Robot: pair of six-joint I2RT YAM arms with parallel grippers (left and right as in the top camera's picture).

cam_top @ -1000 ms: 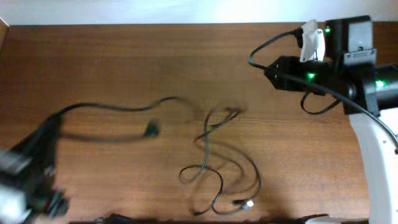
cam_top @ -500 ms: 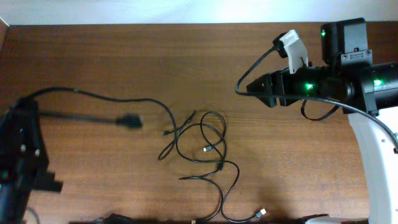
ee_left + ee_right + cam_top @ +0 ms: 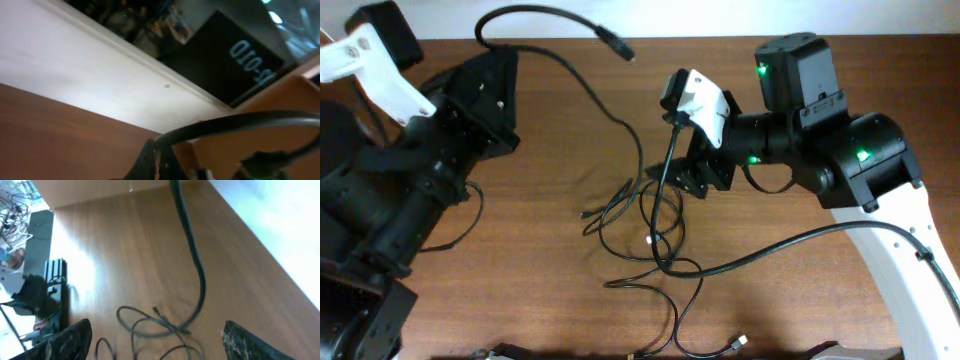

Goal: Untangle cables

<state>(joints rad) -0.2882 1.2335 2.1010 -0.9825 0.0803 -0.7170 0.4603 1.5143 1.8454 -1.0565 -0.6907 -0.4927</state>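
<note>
Several thin black cables [image 3: 642,225] lie tangled on the wooden table [image 3: 520,260], with small plug ends at the loop edges [image 3: 740,342]. My left gripper [image 3: 159,155] is shut on a thicker black cable [image 3: 235,122]. In the overhead view this gripper [image 3: 505,55] is at the upper left, and the cable [image 3: 545,12] arcs up from it, with its plug end [image 3: 625,54] in the air. The cable also runs down to the tangle. My right gripper [image 3: 156,330] is open and empty above the tangle [image 3: 150,322]. From overhead it [image 3: 680,175] hovers by the tangle's upper right.
The right arm's own thick cable [image 3: 770,255] hangs down and sweeps across the tangle to the right. The left arm's bulk [image 3: 410,190] covers the table's left side. The table's back edge meets a white wall [image 3: 75,65]. More plug ends lie at the front edge [image 3: 635,355].
My left arm has swung from the lower left to the upper left, carrying the thicker cable through the air. My right gripper has moved left and down to the tangle.
</note>
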